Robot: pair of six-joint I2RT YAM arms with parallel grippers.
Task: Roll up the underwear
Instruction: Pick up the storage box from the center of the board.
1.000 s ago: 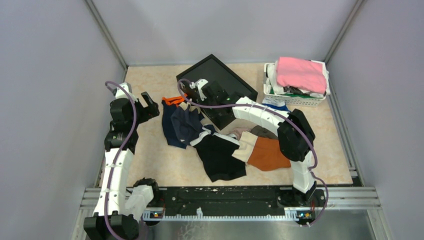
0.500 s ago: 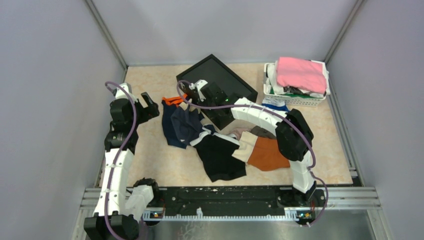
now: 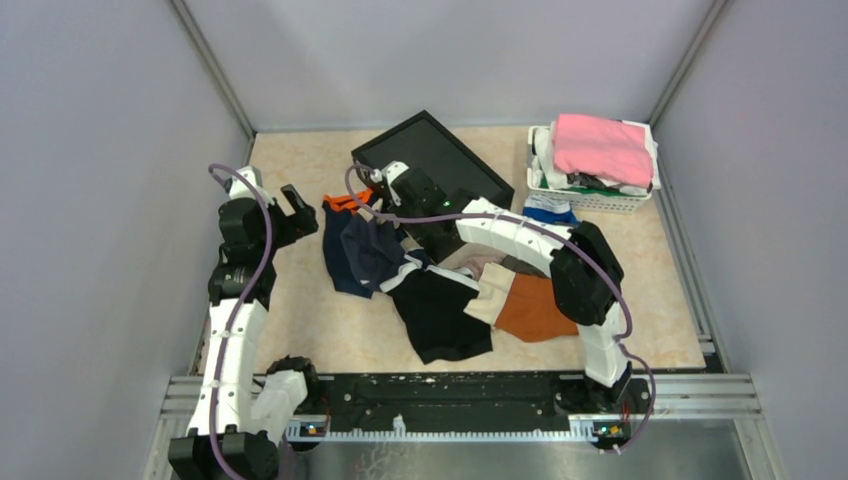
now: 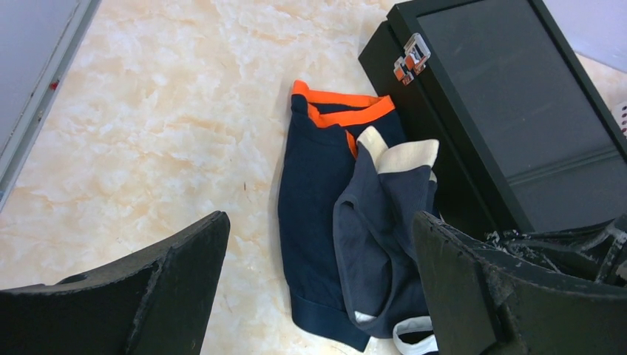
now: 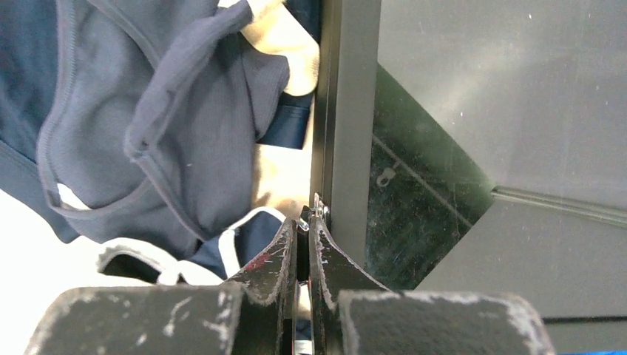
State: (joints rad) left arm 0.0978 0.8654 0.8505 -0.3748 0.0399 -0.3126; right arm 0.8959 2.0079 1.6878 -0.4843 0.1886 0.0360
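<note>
- The left gripper (image 3: 299, 206) is held over the worktop (image 3: 300, 320) with its fingers spread wide apart and nothing between them.
- Just to the right of it, and framed between its open fingers in the left wrist view, the navy underwear (image 4: 310, 222) is laid flat on the worktop, its orange waistband at the far end.
- The grey-blue underwear (image 3: 375, 245) with a cream waistband is crumpled over the navy piece, on the side away from the left gripper. It lies just left of the right gripper.
- The right gripper (image 5: 304, 225) is shown with its fingers pressed together, their tips set against the left edge of the black case (image 3: 432, 150). A small metal piece (image 5: 316, 208) is seen at the tips, and it cannot be told whether it is pinched.
- The black underwear (image 3: 440, 315) with white trim is spread on the worktop, nearer the arm bases than the right gripper.
- Right of that, left of the right arm's elbow, the rust-orange underwear (image 3: 535, 310) is laid flat.
- Far to the right of the right gripper, part of the royal blue underwear (image 3: 552, 213) is seen touching the white basket (image 3: 590, 201). A pink cloth (image 3: 600, 145) is piled on top of the basket.
</note>
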